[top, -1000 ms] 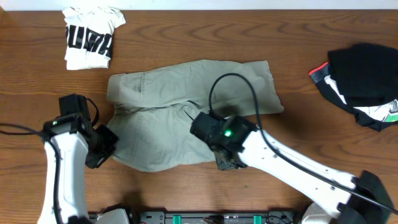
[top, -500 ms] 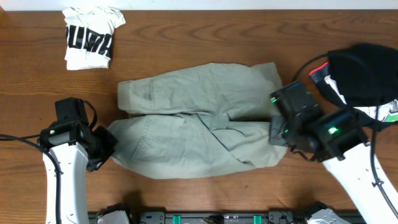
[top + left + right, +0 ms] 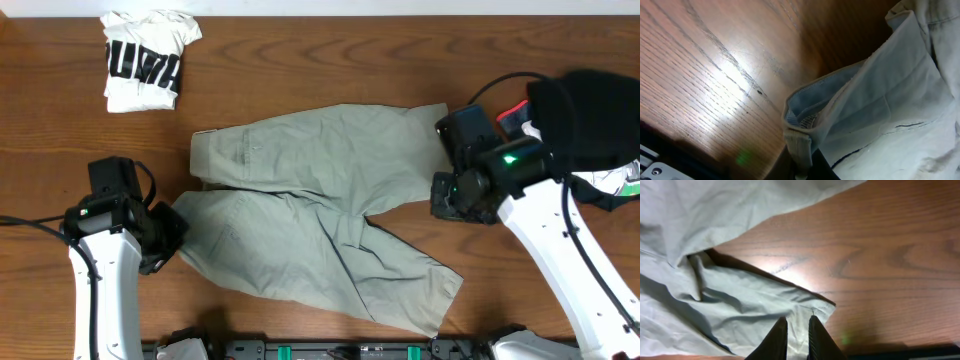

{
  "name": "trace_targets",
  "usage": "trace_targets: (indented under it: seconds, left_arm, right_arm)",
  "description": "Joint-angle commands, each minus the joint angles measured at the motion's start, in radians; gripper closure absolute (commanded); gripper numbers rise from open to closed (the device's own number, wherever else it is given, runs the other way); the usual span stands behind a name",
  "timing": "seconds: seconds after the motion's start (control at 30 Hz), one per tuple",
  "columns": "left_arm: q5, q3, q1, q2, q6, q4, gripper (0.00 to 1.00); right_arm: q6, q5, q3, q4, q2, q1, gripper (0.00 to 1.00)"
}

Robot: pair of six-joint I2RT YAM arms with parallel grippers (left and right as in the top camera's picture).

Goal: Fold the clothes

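Note:
The pale khaki shorts [image 3: 300, 190] lie spread across the table's middle, waist to the left and both legs splayed to the right. My left gripper [image 3: 170, 235] is shut on the near corner of the waistband; in the left wrist view the band [image 3: 797, 147] runs into the jaws [image 3: 805, 170]. My right gripper [image 3: 447, 195] hovers between the two leg ends. In the right wrist view its fingers [image 3: 797, 322] stand a narrow gap apart above the near leg's hem [image 3: 805, 307], holding nothing.
A folded white tee with black print [image 3: 145, 60] lies at the back left. A pile of dark clothes [image 3: 585, 120] sits at the right edge, close behind my right arm. The table is brown wood [image 3: 300, 50].
My right gripper let go of the near leg, which now lies stretched toward the front right. The right arm drew back a little. The left arm has not moved.

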Motion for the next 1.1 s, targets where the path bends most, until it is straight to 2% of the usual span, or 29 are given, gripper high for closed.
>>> trace_targets:
  seconds: [0.0, 0.17, 0.33, 0.47, 0.57, 0.67, 0.73, 0.77, 0.8, 0.83, 0.9, 0.97, 1.07]
  left_arm:
    - [-0.007, 0.026, 0.005, -0.008, 0.019, 0.005, 0.94]
    - [-0.007, 0.026, 0.005, -0.008, 0.013, 0.035, 0.94]
    - [-0.007, 0.026, 0.005, -0.007, -0.027, 0.074, 0.94]
    - [-0.007, 0.026, 0.005, -0.005, -0.027, 0.081, 0.94]
    - [-0.007, 0.026, 0.005, -0.005, -0.027, 0.076, 0.94]
    - [-0.007, 0.026, 0.005, -0.005, -0.027, 0.075, 0.93]
    - [-0.007, 0.026, 0.005, -0.005, -0.027, 0.072, 0.86]
    - [-0.007, 0.026, 0.005, -0.005, -0.026, 0.071, 0.79]
    - [-0.006, 0.026, 0.005, -0.005, -0.026, 0.072, 0.64]
    - [-0.001, 0.026, 0.005, -0.005, -0.019, 0.074, 0.56]
    - [0.077, 0.026, 0.005, -0.005, 0.091, 0.093, 0.42]
    - [0.119, 0.026, 0.005, -0.008, 0.132, 0.095, 0.23]
    - [0.119, 0.027, 0.005, -0.026, 0.127, 0.1, 0.18]
  right_arm:
    - [-0.017, -0.014, -0.005, -0.022, -0.016, 0.01, 0.85]
    - [-0.116, -0.13, -0.005, -0.054, -0.058, 0.066, 0.8]
    - [-0.151, -0.179, -0.011, -0.045, -0.061, 0.163, 0.55]
    - [-0.142, -0.165, -0.046, 0.024, -0.048, 0.199, 0.52]
    - [-0.071, -0.091, -0.092, 0.091, -0.034, 0.198, 0.52]
    - [-0.067, -0.085, -0.14, 0.193, -0.008, 0.187, 0.52]
    - [-0.068, -0.084, -0.152, 0.249, 0.018, 0.17, 0.54]
    - [-0.068, -0.083, -0.152, 0.272, 0.034, 0.158, 0.56]
    - [-0.068, -0.084, -0.151, 0.3, 0.048, 0.144, 0.6]
    - [-0.068, -0.085, -0.151, 0.321, 0.058, 0.132, 0.64]
    - [-0.073, -0.097, -0.15, 0.362, 0.072, 0.108, 0.71]
    - [-0.076, -0.109, -0.149, 0.386, 0.076, 0.088, 0.71]
    - [-0.078, -0.111, -0.149, 0.398, 0.076, 0.059, 0.69]
